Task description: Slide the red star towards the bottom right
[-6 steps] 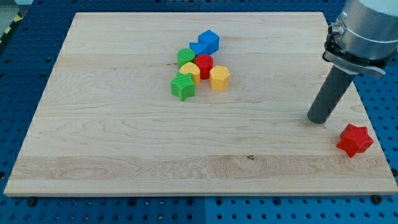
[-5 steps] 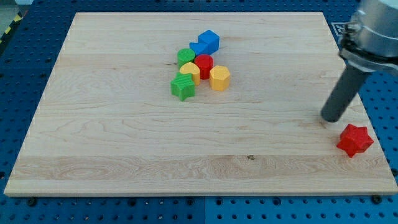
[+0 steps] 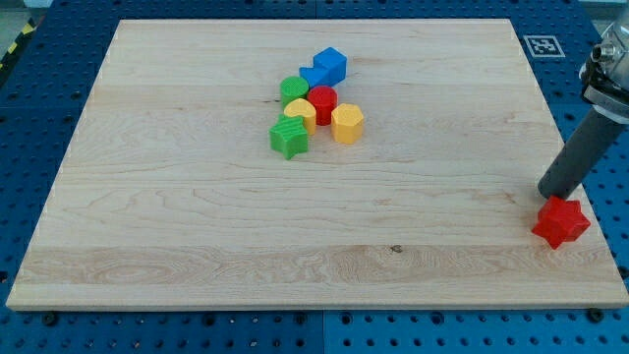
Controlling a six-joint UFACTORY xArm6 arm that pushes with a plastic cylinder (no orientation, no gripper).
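The red star (image 3: 561, 221) lies near the board's bottom right corner, close to the right edge. My tip (image 3: 553, 192) stands just above the star, at its upper left side, touching or nearly touching it. The dark rod rises from there up and to the right, out of the view.
A cluster of blocks sits at the board's upper middle: a blue cube, a blue triangle, a green cylinder (image 3: 293, 90), a red cylinder (image 3: 322, 102), a yellow block (image 3: 302, 114), a yellow hexagon (image 3: 347, 123) and a green star (image 3: 289, 137). The wooden board's right edge (image 3: 590, 211) runs beside the red star.
My tip has moved to the right, from well left of the red star to just above it. The star and the cluster have not moved.
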